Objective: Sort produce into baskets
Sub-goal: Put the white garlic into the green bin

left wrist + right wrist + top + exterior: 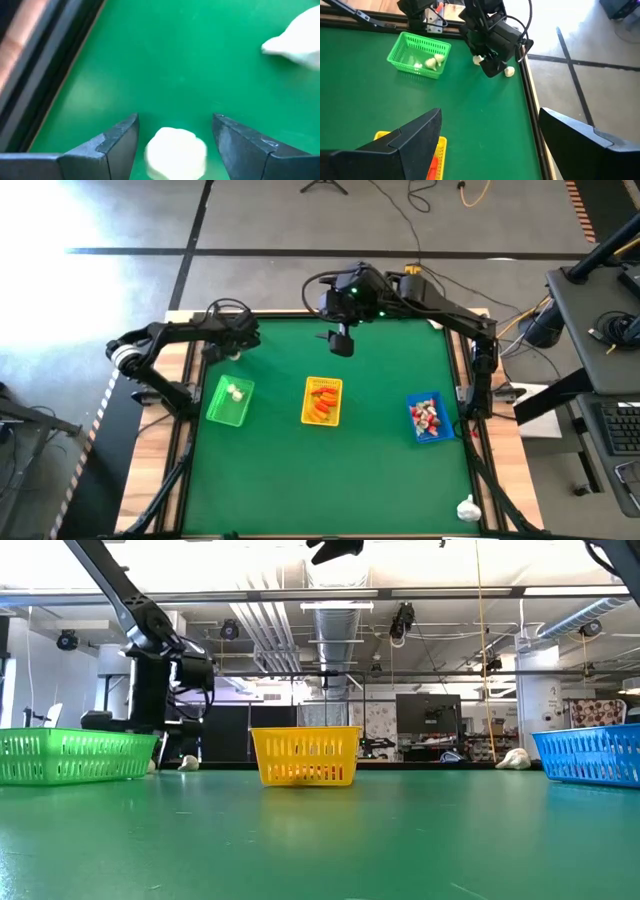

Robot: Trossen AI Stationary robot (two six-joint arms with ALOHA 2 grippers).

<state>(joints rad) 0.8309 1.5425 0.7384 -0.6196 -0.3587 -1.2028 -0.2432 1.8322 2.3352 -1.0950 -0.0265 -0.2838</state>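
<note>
The left end effector (172, 145) stands spread around a white food piece (176, 154) on the worktop (175, 65), not gripping. The right end effector (490, 140) hangs wide open, holding nothing.

1. Three baskets are set in a row across the desk (330, 470): one on the left (230, 401), one in the middle (322, 401), one on the right (427, 418).
2. Produce pieces are held in each basket.
3. The left claw (237, 355) is placed low at the desk's far left corner, behind the left basket; a loose piece (175, 152) is seen between its spread fingers, and another (297, 37) lies near it.
4. The right claw (341, 343) is held above the desk's far edge, behind the middle basket.
5. One more piece (468, 507) lies at the desk's near right corner.
</note>
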